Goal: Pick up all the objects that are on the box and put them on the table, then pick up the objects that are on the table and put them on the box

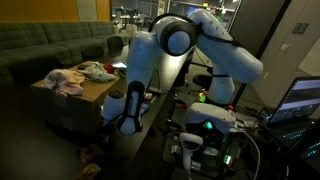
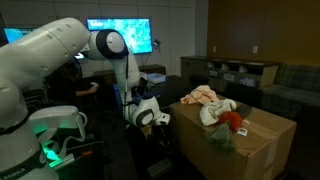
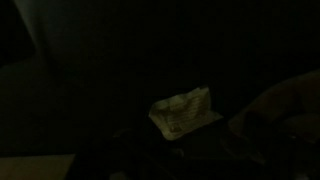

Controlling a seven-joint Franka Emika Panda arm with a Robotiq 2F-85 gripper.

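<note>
**Wide open and empty beside the box**

Found at the low end of the white arm (image 1: 140, 62) in both exterior views: the end effector (image 1: 127, 122) (image 2: 155, 118); spread fully apart, clamped on nothing, carrying nothing; hanging just beside a side wall of the box (image 2: 262, 145), low down near its foot; touching the cardboard or just clear of it, cannot tell in this dim light. Up on the box top, beyond the end effector and higher than it, all apart from it: a pinkish-white cloth (image 2: 201, 96), crumpled; just past that a white-grey cloth (image 2: 223, 108); beside the white-grey cloth a red ball (image 2: 232, 120); near the box edge by the ball a teal-grey cloth (image 2: 219, 138), bunched. Shown from another angle in an exterior view: pinkish-white cloth (image 1: 66, 81) and white-grey cloth (image 1: 99, 70) lying on the box (image 1: 100, 90), again higher than the end effector. Farther off behind the box, well apart from the end effector, a dark green sofa (image 1: 45, 45). Nearly black in the wrist view; only a pale crumpled scrap (image 3: 182, 112) ahead of the end effector, too dim to name; no telling the fingers from the dark there.
</note>
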